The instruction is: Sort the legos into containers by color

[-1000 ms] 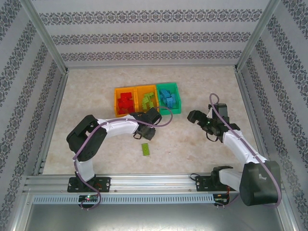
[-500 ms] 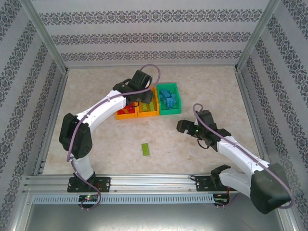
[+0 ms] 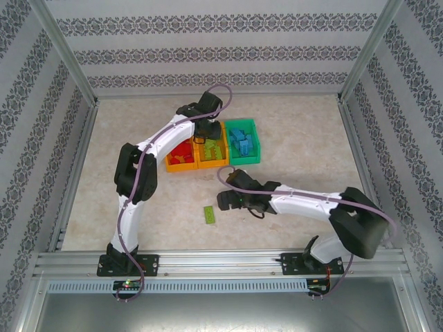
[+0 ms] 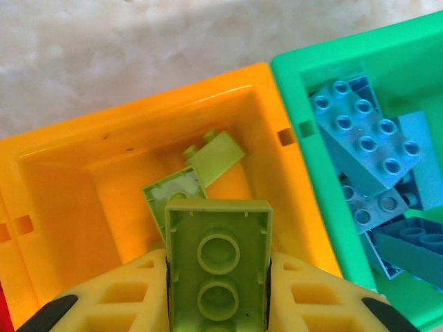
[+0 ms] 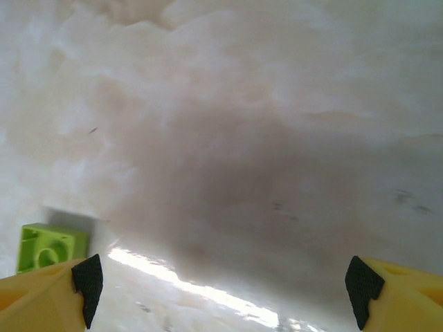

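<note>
Left gripper (image 4: 218,294) has swung over the middle orange bin (image 4: 104,131), clamping a lime brick (image 4: 218,242) above other lime bricks (image 4: 208,162). Blue bricks (image 4: 363,131) sit in the green bin (image 4: 297,76) to its right. Right gripper (image 5: 221,283), fingers spread, has a stray lime lego (image 5: 43,249) just beyond its left fingertip.

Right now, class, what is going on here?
The left gripper holds a lime green brick over the middle orange bin, where other green bricks lie. The right gripper hovers open beside one loose green brick. Red bricks are in the other orange bin, blue bricks in the green bin.
</note>
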Motion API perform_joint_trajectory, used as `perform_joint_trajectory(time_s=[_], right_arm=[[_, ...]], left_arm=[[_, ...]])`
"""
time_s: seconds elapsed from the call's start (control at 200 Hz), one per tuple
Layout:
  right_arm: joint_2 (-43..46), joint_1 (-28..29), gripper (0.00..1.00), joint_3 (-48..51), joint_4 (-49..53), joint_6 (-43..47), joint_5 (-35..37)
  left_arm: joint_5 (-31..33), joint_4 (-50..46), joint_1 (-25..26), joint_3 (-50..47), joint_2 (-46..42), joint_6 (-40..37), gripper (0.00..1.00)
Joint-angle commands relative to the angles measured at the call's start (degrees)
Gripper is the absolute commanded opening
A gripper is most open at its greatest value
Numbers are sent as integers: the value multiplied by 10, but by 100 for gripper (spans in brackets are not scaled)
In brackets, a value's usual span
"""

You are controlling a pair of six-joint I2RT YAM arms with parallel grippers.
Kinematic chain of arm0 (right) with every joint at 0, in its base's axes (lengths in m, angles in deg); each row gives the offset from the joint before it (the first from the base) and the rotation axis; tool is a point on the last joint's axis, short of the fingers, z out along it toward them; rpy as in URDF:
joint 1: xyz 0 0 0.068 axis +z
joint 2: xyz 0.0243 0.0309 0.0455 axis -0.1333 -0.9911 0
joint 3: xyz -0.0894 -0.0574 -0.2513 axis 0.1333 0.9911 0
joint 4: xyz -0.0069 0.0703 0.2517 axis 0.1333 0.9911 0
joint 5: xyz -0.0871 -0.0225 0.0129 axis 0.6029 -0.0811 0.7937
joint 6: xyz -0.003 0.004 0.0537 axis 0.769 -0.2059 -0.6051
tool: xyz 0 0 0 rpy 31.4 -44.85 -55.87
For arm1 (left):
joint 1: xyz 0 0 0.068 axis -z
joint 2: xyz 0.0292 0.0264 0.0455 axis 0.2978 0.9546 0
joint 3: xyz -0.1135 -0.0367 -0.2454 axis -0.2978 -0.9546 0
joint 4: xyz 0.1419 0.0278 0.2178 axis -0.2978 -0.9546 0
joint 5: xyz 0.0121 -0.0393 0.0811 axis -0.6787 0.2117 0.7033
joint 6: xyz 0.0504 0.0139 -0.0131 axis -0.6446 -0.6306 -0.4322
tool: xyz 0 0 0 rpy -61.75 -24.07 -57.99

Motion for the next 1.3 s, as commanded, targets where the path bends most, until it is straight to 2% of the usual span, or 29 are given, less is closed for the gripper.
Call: perform_joint_trajectory(time_s=[0.0, 0.29, 0.729, 0.954, 1.054, 1.184, 1.294], right_arm=[[-44, 25, 90, -39, 12, -4, 9], [-124, 62, 82, -109, 53, -4, -8], [-157, 100, 82, -154, 98, -12, -33], [-190, 118, 79, -184, 143, -13, -39], [-216, 123, 71, -201, 174, -13, -27], [-224, 121, 49, -206, 190, -16, -11], [-215, 116, 38, -203, 177, -13, -17]], left_arm=[[-18, -28, -6, 30, 9, 19, 26], [-32, -19, -6, 18, 1, 50, 40], [-35, 11, -8, -49, -53, 77, 52], [-18, 47, -8, -115, -117, 81, 67], [3, 52, -8, -143, -149, 78, 74], [24, 65, -9, -191, -197, 75, 83], [52, 76, -11, -235, -240, 76, 90]])
